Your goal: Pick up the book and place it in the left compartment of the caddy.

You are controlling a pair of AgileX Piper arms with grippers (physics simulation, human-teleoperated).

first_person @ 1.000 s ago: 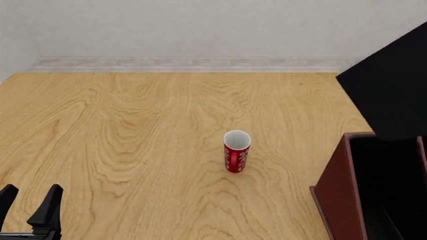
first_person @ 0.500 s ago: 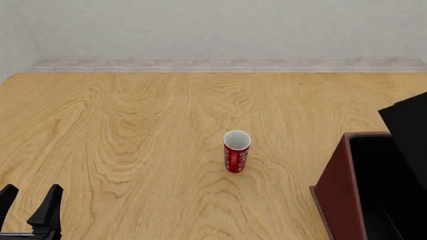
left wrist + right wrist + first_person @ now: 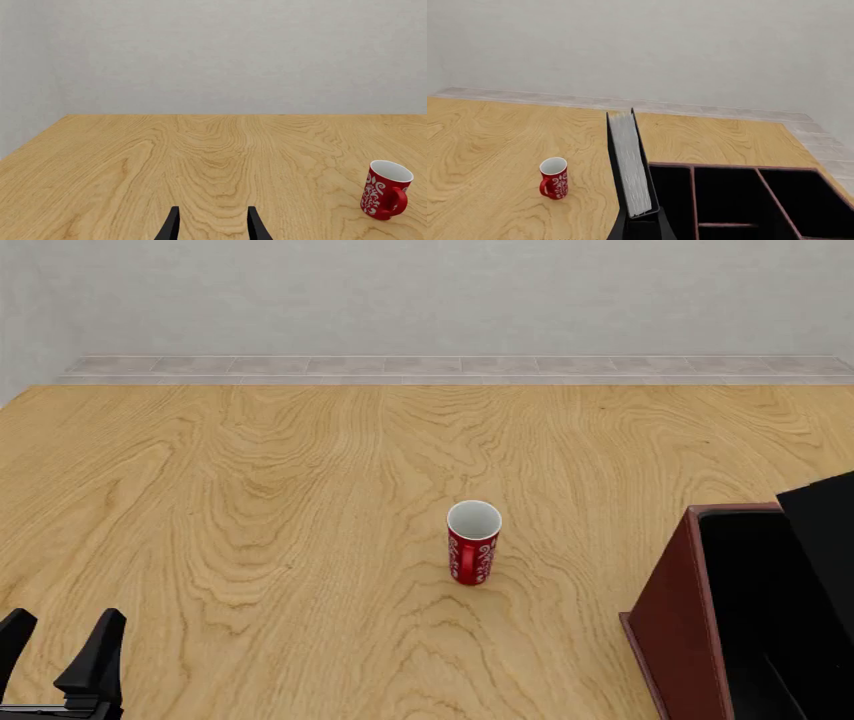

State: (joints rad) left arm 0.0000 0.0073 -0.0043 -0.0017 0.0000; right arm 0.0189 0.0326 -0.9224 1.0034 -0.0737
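The black book (image 3: 630,165) stands upright with its white page block facing the right wrist camera. My right gripper (image 3: 640,229) is shut on its lower edge. In the front view the book (image 3: 827,530) shows at the right edge, over the dark red caddy (image 3: 667,610). The caddy (image 3: 730,167) has black bays split by thin dividers. The left compartment (image 3: 670,200) lies right beside the book's lower end; I cannot tell whether the book is inside it. The right gripper itself is out of the front view. My left gripper (image 3: 54,645) rests open and empty at the near left.
A red-and-white mug (image 3: 473,542) stands upright mid-table, left of the caddy; it also shows as the mug (image 3: 385,190) in the left wrist view and the mug (image 3: 554,178) in the right wrist view. A grey wall runs behind the table's far edge.
In the front view the book has moved right and down over the caddy and now covers far less of the picture. The left gripper and the mug have not moved.
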